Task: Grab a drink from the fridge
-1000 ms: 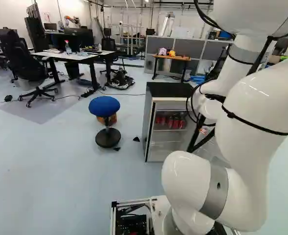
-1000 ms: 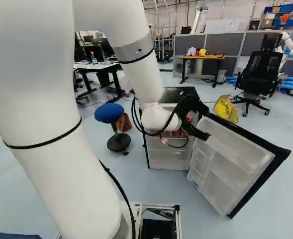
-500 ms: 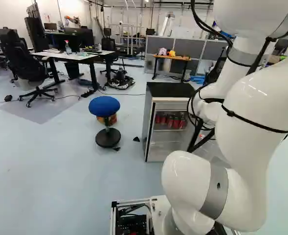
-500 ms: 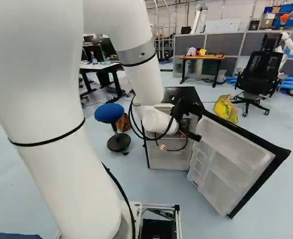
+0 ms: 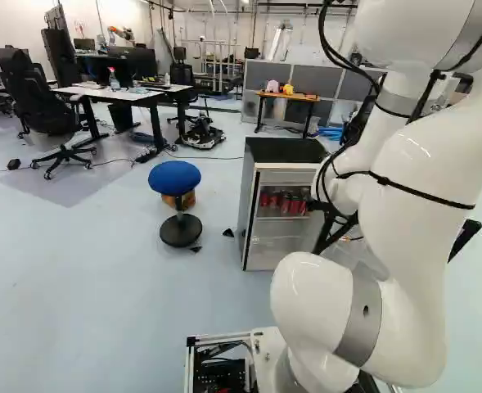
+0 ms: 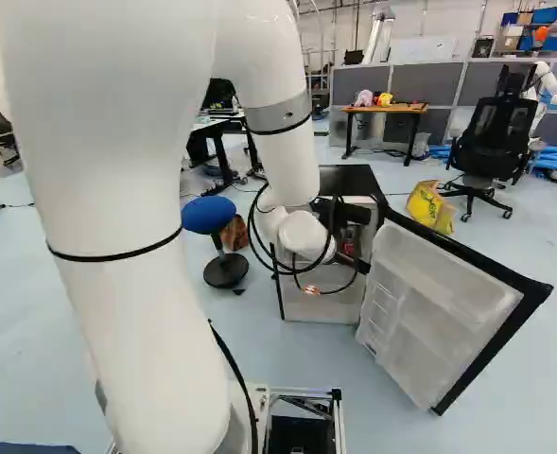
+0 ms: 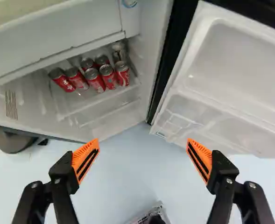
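Red cans, seven visible, stand behind the front edge of one fridge shelf; two jaws spread wide, gripping nothing.

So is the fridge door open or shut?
Open. The door stands swung out from the fridge, and red cans show inside.

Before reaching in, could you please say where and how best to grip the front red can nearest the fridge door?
I'd clasp the can mid-body, from the open front of the fridge: it stands upright, a neighbour close on one side.
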